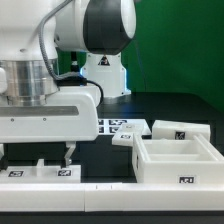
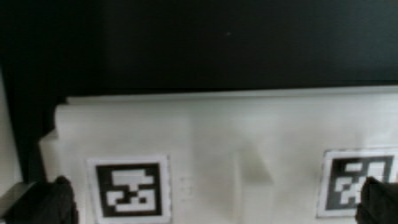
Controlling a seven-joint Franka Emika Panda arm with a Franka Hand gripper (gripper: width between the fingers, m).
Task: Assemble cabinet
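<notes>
Here, four white plastic cabinet pieces are sitting on the black counter [image 1: 108,158]: one flat panel [image 1: 45,173] bearing two square tags, one open box [image 1: 175,160], one small block [image 1: 190,130] behind the box, and another beside the marker board. The hand [image 1: 37,155] is hanging over the panel, fingers spread wide, pinching nothing. The marker board [image 1: 120,127] is lying beyond.

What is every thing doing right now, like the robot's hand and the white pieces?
end effector: open, fingers wide apart, low over the panel
panel: lying flat, tags facing up, not gripped
open box: upright, opening facing up, nothing seen inside
block: lying flat behind the open box, tag on its side face
other block: beside the marker board
marker board: lying flat on the table
</notes>
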